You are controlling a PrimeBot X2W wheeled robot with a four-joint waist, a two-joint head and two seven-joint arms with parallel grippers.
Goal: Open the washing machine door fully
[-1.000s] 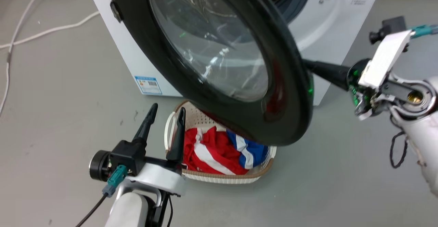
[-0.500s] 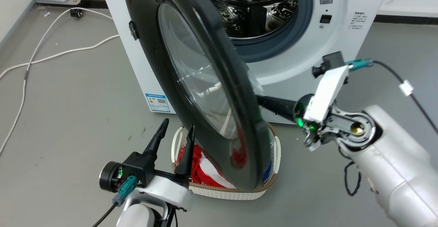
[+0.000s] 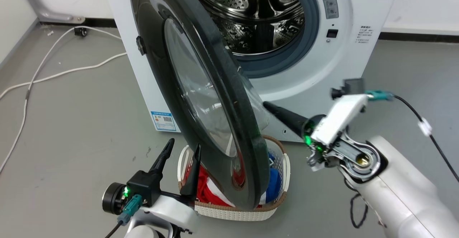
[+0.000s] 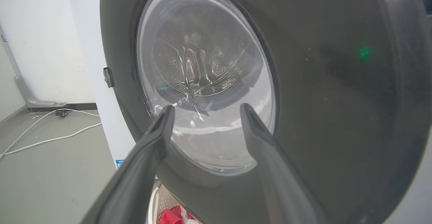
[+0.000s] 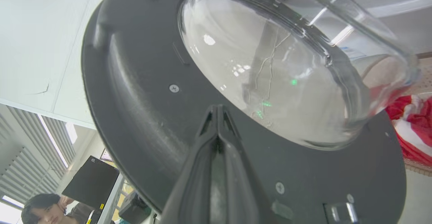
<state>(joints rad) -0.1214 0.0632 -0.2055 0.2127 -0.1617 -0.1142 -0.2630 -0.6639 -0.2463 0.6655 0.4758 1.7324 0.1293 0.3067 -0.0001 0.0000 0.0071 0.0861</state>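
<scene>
Glossy black round washing machine door (image 3: 247,152) stands half open at centre frame, its clear glass bowl (image 3: 193,98) bulging toward the perforated steel drum (image 3: 251,19) of the white washing machine (image 3: 315,66). Right gripper (image 3: 268,105), centre right, has tapered fingers pressed together at the door's inner face. Left gripper (image 3: 184,144), lower left, is spread apart beside a lattice basket (image 3: 285,164).
</scene>
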